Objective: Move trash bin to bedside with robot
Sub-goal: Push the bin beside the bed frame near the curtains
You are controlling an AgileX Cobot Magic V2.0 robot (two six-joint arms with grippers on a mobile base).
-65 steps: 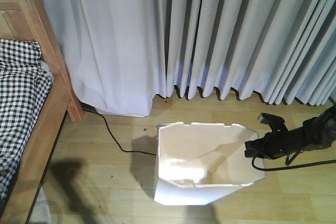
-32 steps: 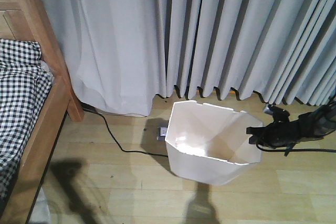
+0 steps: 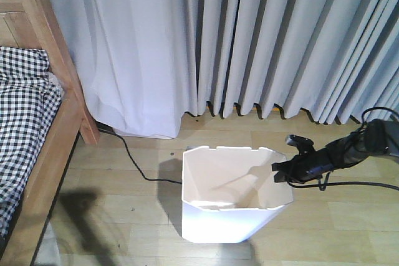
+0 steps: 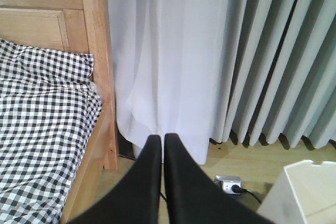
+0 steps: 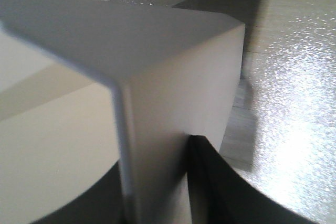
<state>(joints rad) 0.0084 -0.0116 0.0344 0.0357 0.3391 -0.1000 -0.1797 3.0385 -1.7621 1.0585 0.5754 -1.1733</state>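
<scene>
The right gripper (image 3: pixel 278 174) is clamping the trash bin (image 3: pixel 224 222) by its rim, hauling apparently underway; the bin is sitting well apart from the bed (image 3: pixel 59 135); the left gripper (image 4: pixel 161 139) is idling closed, empty; steady leftward pulling seems needed.

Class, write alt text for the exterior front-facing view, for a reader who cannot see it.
A white trash bin stands on a wooden floor, its rim held by the right gripper on a thin black arm reaching in from the right. Grey curtains hang behind; a wooden bed with checked bedding is far left, apart from the bin.
</scene>
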